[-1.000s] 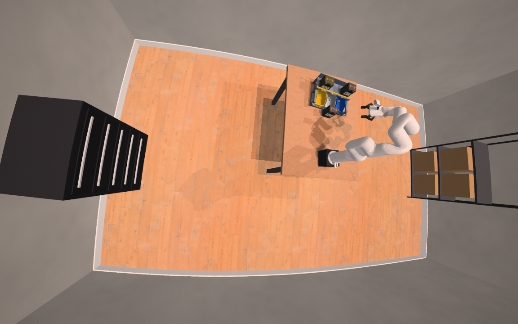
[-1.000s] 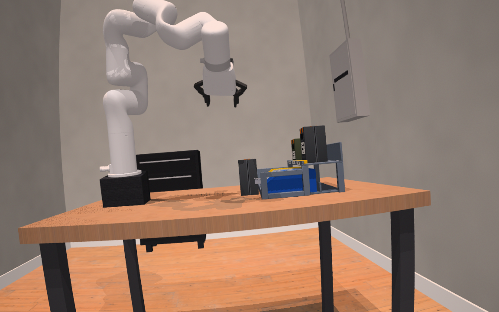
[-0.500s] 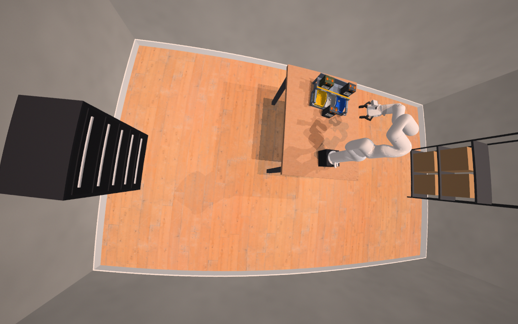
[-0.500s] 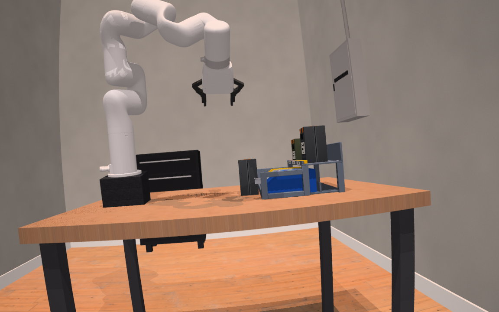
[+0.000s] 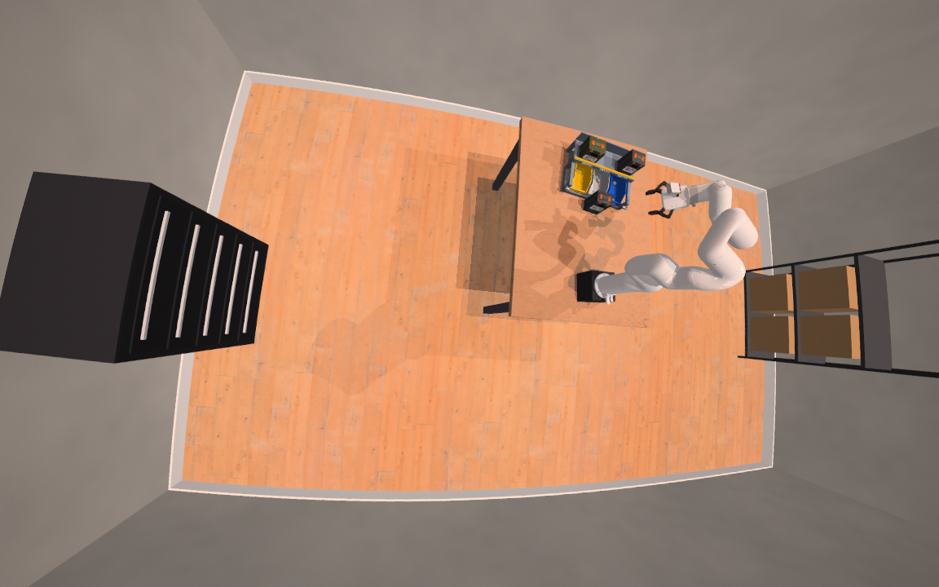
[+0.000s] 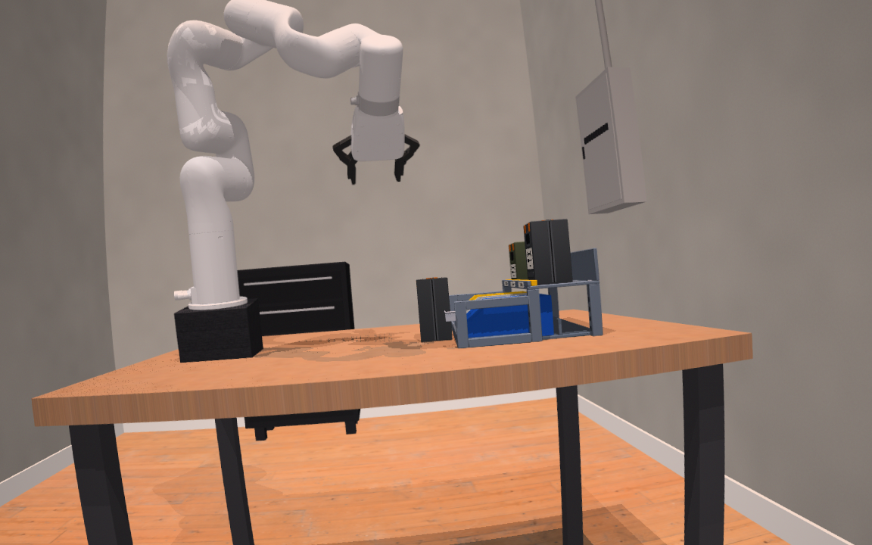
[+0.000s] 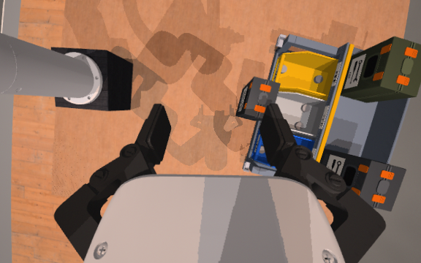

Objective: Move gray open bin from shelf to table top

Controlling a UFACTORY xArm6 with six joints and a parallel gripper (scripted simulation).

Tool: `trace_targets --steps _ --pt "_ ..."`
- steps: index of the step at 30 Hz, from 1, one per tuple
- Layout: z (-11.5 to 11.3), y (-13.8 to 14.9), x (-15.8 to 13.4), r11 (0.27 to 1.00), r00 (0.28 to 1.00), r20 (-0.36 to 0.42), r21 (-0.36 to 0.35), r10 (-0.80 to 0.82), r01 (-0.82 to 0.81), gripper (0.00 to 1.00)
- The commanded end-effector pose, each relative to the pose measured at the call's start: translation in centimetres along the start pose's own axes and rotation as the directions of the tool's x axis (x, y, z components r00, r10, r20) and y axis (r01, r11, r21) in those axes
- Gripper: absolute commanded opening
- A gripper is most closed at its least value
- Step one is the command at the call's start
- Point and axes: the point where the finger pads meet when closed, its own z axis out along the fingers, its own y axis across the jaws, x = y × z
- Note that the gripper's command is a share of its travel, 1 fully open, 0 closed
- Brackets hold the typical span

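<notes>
The gray open bin (image 7: 300, 111) sits in the low gray shelf (image 7: 327, 106) between a yellow bin (image 7: 303, 73) and a blue bin (image 7: 263, 154), with small parts inside. In the side view only the blue bin (image 6: 503, 318) shows plainly in the shelf (image 6: 524, 308); the gray bin is hidden behind it. My gripper (image 7: 214, 115) (image 6: 377, 168) is open and empty. It hangs high above the table, pointing down, in front of the shelf's open side. Its right finger covers part of the gray and blue bins in the wrist view.
A dark case (image 7: 257, 98) (image 6: 434, 308) stands on the table just before the shelf front. A green case (image 7: 384, 69) and a dark gray case (image 7: 365, 179) stand on the shelf top. The arm's black base (image 6: 216, 331) is on the table's left.
</notes>
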Motion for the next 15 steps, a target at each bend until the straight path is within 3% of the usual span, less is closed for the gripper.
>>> trace_targets --steps 1,15 --pt "1.7 -0.6 3.6 0.985 0.984 0.072 0.072 -0.163 0.158 1.00" --pt "2.6 -0.9 5.2 0.964 0.963 0.104 0.118 -0.250 0.238 1.00"
